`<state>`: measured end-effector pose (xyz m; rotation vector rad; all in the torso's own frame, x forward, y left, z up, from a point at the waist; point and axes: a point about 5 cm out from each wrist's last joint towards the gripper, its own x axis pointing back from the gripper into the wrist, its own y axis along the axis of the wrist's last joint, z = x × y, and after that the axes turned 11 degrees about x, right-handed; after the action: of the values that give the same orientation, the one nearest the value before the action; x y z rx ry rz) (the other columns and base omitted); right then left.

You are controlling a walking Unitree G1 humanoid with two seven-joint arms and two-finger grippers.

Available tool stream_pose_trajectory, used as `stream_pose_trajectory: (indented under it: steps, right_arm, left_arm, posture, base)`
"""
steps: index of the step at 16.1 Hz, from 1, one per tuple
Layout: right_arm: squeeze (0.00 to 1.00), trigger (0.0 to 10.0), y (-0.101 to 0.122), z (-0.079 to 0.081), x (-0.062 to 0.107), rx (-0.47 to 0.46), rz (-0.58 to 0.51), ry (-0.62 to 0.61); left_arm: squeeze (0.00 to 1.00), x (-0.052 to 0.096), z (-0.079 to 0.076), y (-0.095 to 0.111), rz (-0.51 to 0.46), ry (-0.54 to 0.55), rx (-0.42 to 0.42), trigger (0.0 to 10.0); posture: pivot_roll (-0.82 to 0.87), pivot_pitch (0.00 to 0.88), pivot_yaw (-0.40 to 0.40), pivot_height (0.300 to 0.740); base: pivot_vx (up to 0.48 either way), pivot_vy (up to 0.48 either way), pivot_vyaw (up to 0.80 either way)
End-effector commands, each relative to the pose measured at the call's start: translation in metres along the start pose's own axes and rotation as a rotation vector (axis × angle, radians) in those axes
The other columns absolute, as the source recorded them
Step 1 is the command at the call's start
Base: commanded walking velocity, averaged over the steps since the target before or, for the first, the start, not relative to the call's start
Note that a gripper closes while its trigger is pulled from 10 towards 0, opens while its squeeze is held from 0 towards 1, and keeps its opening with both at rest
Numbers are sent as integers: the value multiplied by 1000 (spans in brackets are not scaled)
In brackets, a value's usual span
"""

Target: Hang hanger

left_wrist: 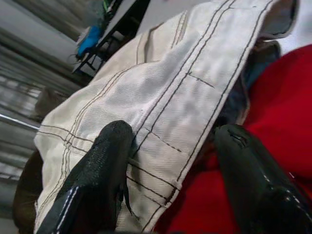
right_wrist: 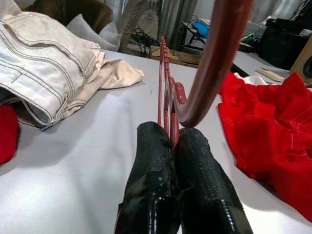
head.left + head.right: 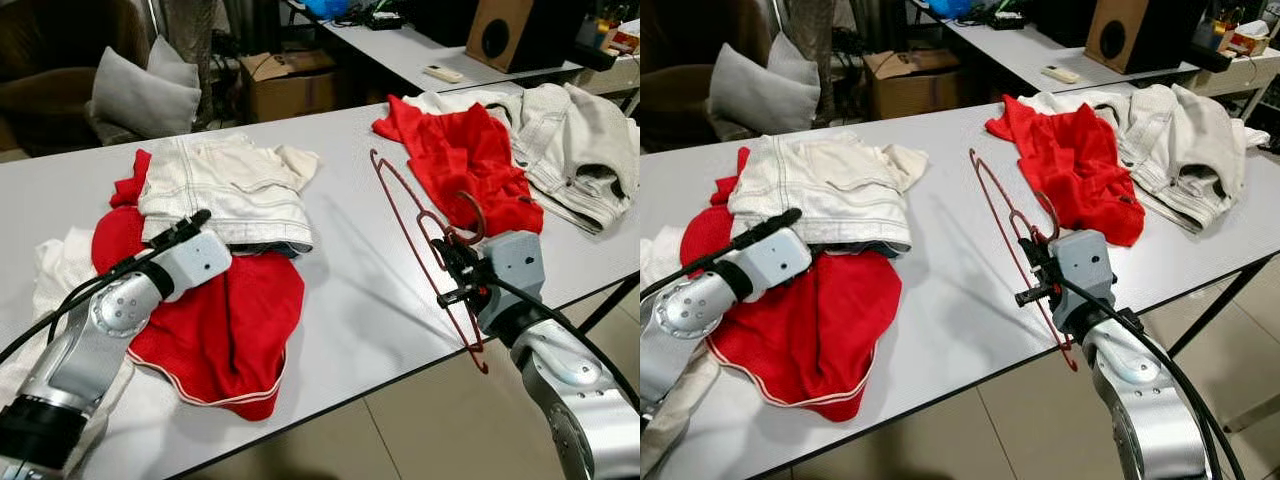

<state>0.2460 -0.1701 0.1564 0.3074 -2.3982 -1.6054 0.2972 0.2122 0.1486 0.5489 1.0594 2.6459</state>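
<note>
A dark red wire hanger (image 3: 405, 215) stands on edge above the white table (image 3: 350, 300), its hook (image 2: 214, 58) curving up beside my right gripper (image 3: 447, 262). That gripper is shut on the hanger's neck, near the table's front edge on the right. My left gripper (image 3: 180, 232) rests over the clothes on the left, its fingers (image 1: 97, 170) open against the hem of cream denim shorts (image 3: 225, 185). The shorts lie on a red garment (image 3: 225, 330) with white trim.
A second red garment (image 3: 460, 155) and a cream jacket (image 3: 575, 140) lie at the table's far right. White cloth (image 3: 60, 270) lies at the left edge. Behind stand a grey cushion (image 3: 145, 95), a cardboard box (image 3: 290, 85), another table and a speaker (image 3: 500, 30).
</note>
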Motion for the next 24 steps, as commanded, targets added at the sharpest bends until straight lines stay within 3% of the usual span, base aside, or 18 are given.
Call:
stream_pose_trajectory:
  steps: [1,2,3,4,5,6,7,9,12,14,15,16,18,19,20,21,22,24]
  right_arm:
    - [0,10000,3,-1,-2,11,-14,3]
    - [0,10000,3,-1,-2,10,-14,0]
    - [0,10000,3,-1,-1,10,-15,0]
    - [0,10000,2,-1,-1,10,-15,-3]
    - [0,10000,2,-1,-1,10,-15,-8]
    - [0,10000,2,-1,0,10,-16,-10]
    - [0,10000,2,-1,-1,11,-17,-13]
    - [0,10000,2,-1,-1,12,-19,-16]
    - [0,10000,2,-1,-2,10,-24,-18]
    - [0,10000,3,0,-4,9,-31,-18]
    - [0,10000,3,0,-4,9,-31,-18]
    - [0,10000,4,0,-4,9,-34,-18]
    - [0,10000,3,0,-4,10,-35,-18]
    - [0,10000,3,-1,-4,12,-37,-22]
    - [0,10000,3,-2,-3,15,-39,-26]
    - [0,10000,3,-2,-3,17,-41,-26]
    - [0,10000,5,-2,-3,18,-54,-16]
    - [0,10000,9,-2,1,18,-95,38]
  left_arm:
    - [102,1,0,1,2,-12,0,10000]
    - [573,0,5,0,13,17,-21,10000]
    - [761,0,7,1,12,23,-29,10000]
    - [843,-2,10,1,23,32,-63,10000]
    - [718,-3,14,-2,50,65,-126,10000]
    - [463,-3,17,-3,62,88,-153,10000]
    - [0,-4,25,-4,70,150,-188,10000]
    - [0,-2,37,3,23,236,-203,10000]
    - [0,0,42,13,-47,271,-195,10000]
    - [0,4,44,32,-187,306,-175,10000]
    - [0,4,44,32,-187,306,-175,10000]
    - [0,6,47,41,-264,319,-124,10000]
    - [0,6,45,45,-306,287,-89,10000]
    - [0,5,41,40,-280,250,-75,9765]
    - [0,3,42,33,-240,242,-57,3843]
    - [0,2,42,30,-222,241,-54,2902]
    - [0,0,42,28,-207,234,-48,0]
    - [0,-6,43,29,-201,209,-30,0]
  posture:
    - [-123,0,-9,740]
    - [-123,0,-7,740]
    - [-123,0,-7,740]
    - [-123,0,-7,740]
    - [-123,0,-7,740]
    - [-123,0,-7,740]
    - [-130,0,7,740]
    - [-128,0,8,740]
    - [-123,0,6,740]
    - [-117,0,5,740]
    - [-117,0,5,740]
    - [-116,0,8,740]
    - [-119,0,14,740]
    - [-121,0,19,740]
    - [-123,0,20,740]
    - [-125,0,22,740]
    - [-125,0,22,740]
    - [-125,0,23,740]
  base:
    - [0,0,0]
    - [0,0,0]
    - [0,0,0]
    - [0,0,0]
    - [0,0,0]
    - [0,0,0]
    - [0,0,0]
    - [0,0,0]
    - [0,0,0]
    - [0,0,0]
    - [0,0,0]
    - [0,0,0]
    - [0,0,0]
    - [0,0,0]
    - [0,0,0]
    - [0,0,0]
    - [0,0,0]
    - [0,0,0]
